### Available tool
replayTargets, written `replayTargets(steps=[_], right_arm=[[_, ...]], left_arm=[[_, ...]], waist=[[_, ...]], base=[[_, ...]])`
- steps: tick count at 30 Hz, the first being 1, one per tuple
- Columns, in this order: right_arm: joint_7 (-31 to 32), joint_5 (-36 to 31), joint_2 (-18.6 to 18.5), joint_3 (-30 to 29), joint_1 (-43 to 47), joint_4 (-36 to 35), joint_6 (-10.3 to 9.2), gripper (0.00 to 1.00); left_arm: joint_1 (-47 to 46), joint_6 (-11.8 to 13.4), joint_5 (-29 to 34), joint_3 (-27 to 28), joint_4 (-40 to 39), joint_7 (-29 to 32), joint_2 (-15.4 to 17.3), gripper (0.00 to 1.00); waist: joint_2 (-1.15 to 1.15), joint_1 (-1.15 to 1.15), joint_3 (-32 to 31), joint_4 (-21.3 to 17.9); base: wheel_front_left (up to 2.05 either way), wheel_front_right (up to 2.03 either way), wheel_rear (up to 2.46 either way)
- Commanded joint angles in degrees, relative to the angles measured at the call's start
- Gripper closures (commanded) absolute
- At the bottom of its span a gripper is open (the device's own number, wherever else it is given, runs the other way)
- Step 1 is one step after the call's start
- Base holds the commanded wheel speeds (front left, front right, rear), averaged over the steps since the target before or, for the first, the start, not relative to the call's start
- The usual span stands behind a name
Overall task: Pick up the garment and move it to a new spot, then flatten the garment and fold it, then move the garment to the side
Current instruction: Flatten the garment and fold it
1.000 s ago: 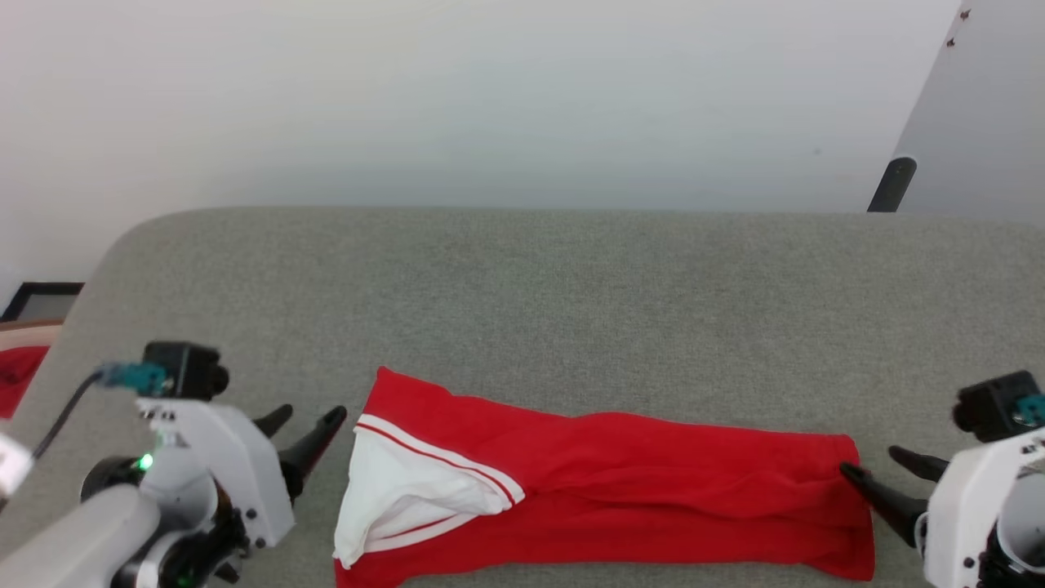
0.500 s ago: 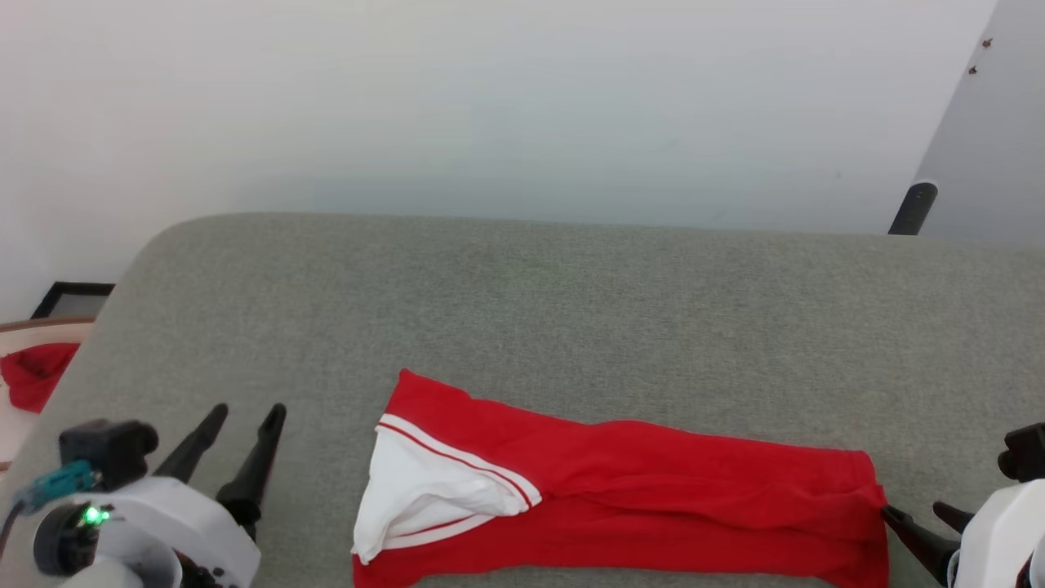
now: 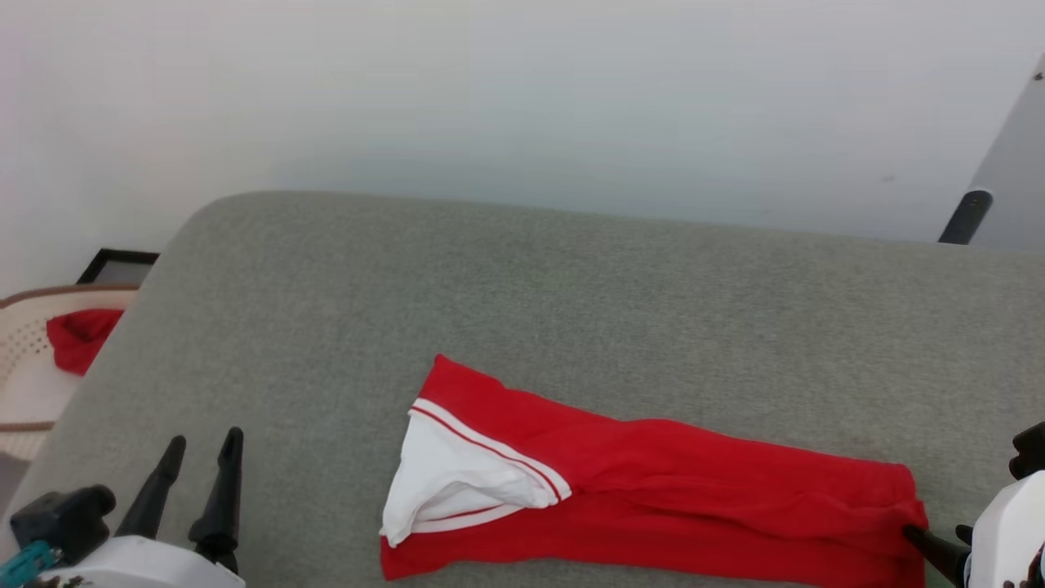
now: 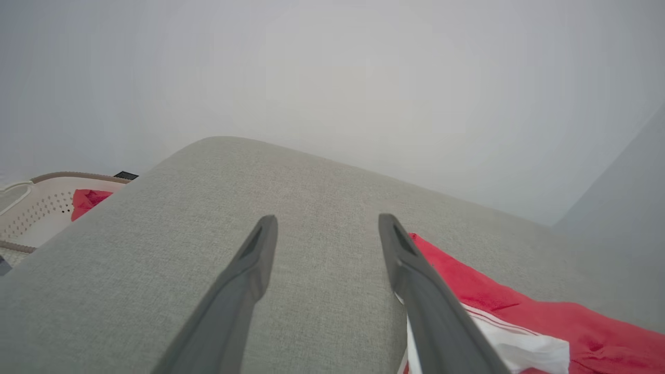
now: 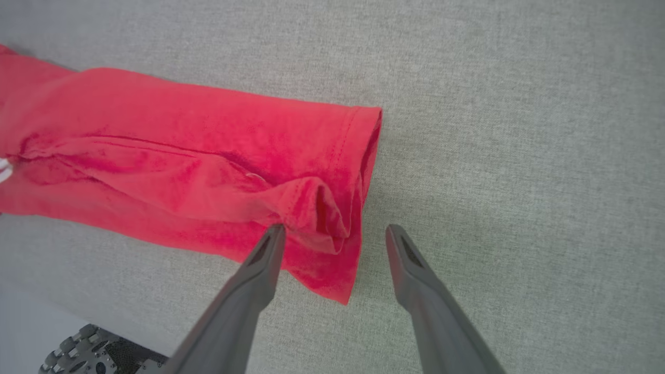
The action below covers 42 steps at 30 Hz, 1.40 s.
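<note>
The garment (image 3: 669,506) lies folded into a long red strip on the grey padded surface, its white striped sleeve at the left end. My left gripper (image 3: 202,445) stands open at the lower left, well clear of the sleeve end. In the left wrist view the garment (image 4: 524,317) lies past the right finger of the open left gripper (image 4: 327,221). My right gripper (image 3: 937,535) is at the strip's right end. The right wrist view has the open right gripper (image 5: 336,229) straddling the hem of the garment (image 5: 182,145), nothing pinched.
The grey surface (image 3: 571,286) stretches wide behind the garment to a pale wall. A pale perforated basket (image 3: 24,367) with a small red cloth (image 3: 77,336) sits beyond the left edge. A dark pole (image 3: 963,216) stands at the far right.
The camera has swung left, so everything sits further right. My left gripper has drawn back from the sleeve end and points forward; the right one has dropped towards the corner. The garment lies unmoved.
</note>
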Motion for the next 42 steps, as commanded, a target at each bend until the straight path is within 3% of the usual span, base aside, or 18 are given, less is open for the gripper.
replayTargets(steps=[1, 11, 22, 23, 24, 32, 42], right_arm=[[0.59, -0.60, 0.12, -0.26, -0.99, 0.90, -0.05, 0.00], [3.60, -1.71, -0.14, -0.91, -4.75, 7.51, -0.05, 0.00], [6.06, -1.07, 0.67, 2.50, -7.97, 15.30, -0.05, 0.00], [6.35, -0.07, 0.92, 3.12, -8.12, 15.81, -0.02, 0.87], [6.98, 0.54, 0.92, 3.63, -8.40, 16.42, -0.01, 1.00], [7.21, 2.76, -1.74, 5.80, -11.35, 19.08, -0.06, 1.00], [2.79, 3.26, -5.76, 5.34, -14.51, 21.33, -0.08, 1.00]], left_arm=[[1.05, -1.29, 2.09, 2.17, 0.28, -0.02, -1.69, 0.00], [1.30, -7.46, 9.32, 10.10, 3.02, -0.02, -10.08, 0.00], [-0.80, -10.38, 12.56, 13.08, 5.39, -0.02, -14.64, 0.00], [-0.94, -10.53, 12.76, 13.35, 5.45, -0.02, -15.00, 0.00], [-0.99, -10.65, 12.92, 13.59, 5.56, -0.02, -15.32, 0.00], [-1.38, -10.98, 13.59, 15.14, 6.13, -0.02, -17.22, 0.00], [-0.26, -11.00, 13.22, 15.50, 5.12, -0.03, -17.37, 0.00]], waist=[[0.00, 0.00, 1.04, 1.33], [0.00, 0.00, 5.02, 4.67], [0.00, 0.00, 7.57, 6.56], [0.00, 0.00, 7.76, 6.59], [0.00, 0.00, 7.90, 6.62], [0.00, 0.00, 8.34, 6.57], [0.00, 0.00, 7.79, 5.65]], base=[[0.00, 0.00, 0.00], [0.00, 0.00, 0.00], [0.00, 0.00, 0.00], [0.00, 0.00, 0.00], [0.00, 0.00, 0.00], [0.00, 0.00, 0.00], [0.00, 0.00, 0.00]])
